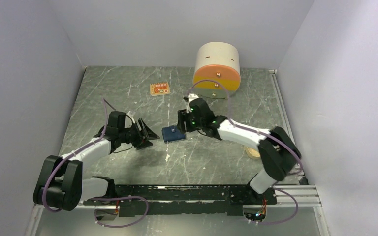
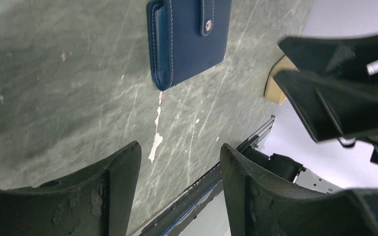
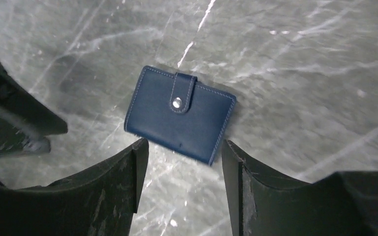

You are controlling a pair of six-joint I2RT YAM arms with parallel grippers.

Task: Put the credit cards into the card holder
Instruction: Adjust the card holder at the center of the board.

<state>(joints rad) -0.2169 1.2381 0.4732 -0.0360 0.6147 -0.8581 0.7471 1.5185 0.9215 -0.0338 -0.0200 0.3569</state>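
Observation:
The card holder (image 1: 173,133) (image 2: 189,39) (image 3: 179,119) lies closed on the marble table, navy blue, its strap snapped shut. My left gripper (image 1: 151,135) (image 2: 179,152) is just left of it, open and empty, a short gap away. From the other side my right gripper (image 1: 182,128) (image 3: 184,147) hovers over its right edge, open with nothing between the fingers. A round beige object shows near the right arm's elbow, mostly hidden by the arm.
A cream-and-orange round drawer unit (image 1: 217,71) stands at the back. A small orange tag (image 1: 159,89) lies behind the grippers. Grey walls close in left, right and back. A black rail (image 1: 197,192) runs along the table's near edge.

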